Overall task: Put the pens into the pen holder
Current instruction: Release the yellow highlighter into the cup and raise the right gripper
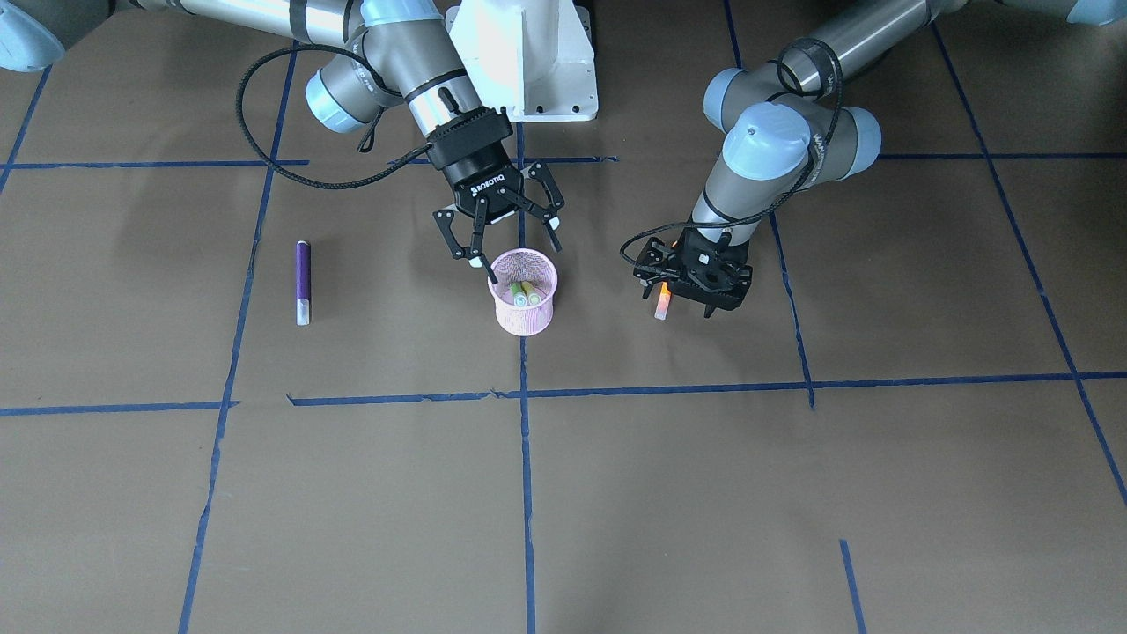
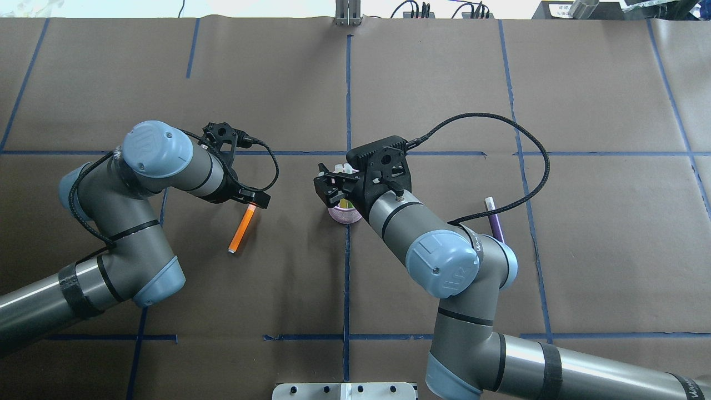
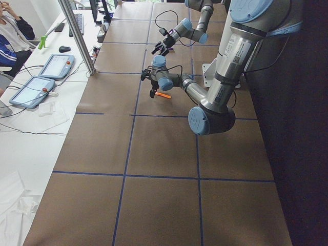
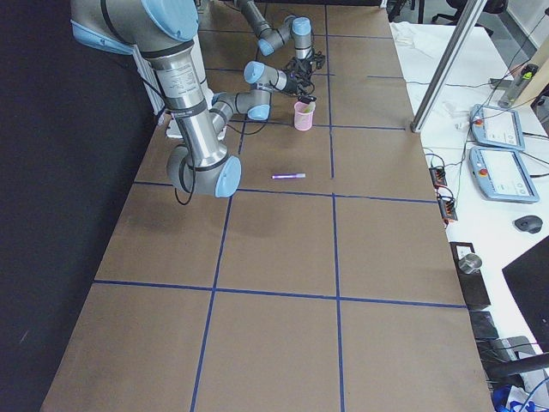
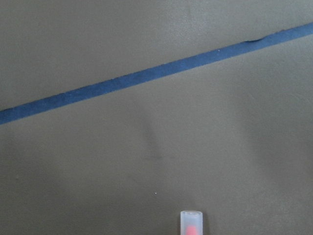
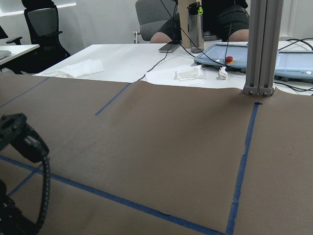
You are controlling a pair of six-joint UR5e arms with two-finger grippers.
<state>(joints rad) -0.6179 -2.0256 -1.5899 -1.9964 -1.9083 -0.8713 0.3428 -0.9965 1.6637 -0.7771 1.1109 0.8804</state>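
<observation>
The pink mesh pen holder [image 1: 525,308] stands at the table's middle with two green pens [image 1: 526,293] in it; it also shows in the overhead view [image 2: 344,214]. My right gripper [image 1: 515,249] is open and empty, just above the holder's rim on the robot's side. My left gripper [image 2: 256,200] is open at the cap end of the orange pen [image 2: 242,230], which slants toward the robot. The pen's pale cap [image 5: 191,223] shows in the left wrist view. The purple pen [image 1: 303,282] lies on the table on my right, apart from both grippers.
Blue tape lines [image 1: 528,458] cross the brown table cover. The white robot base [image 1: 528,62] is at the near edge and a metal post [image 2: 348,16] at the far edge. Teach pendants [image 3: 51,66] lie on the side desk.
</observation>
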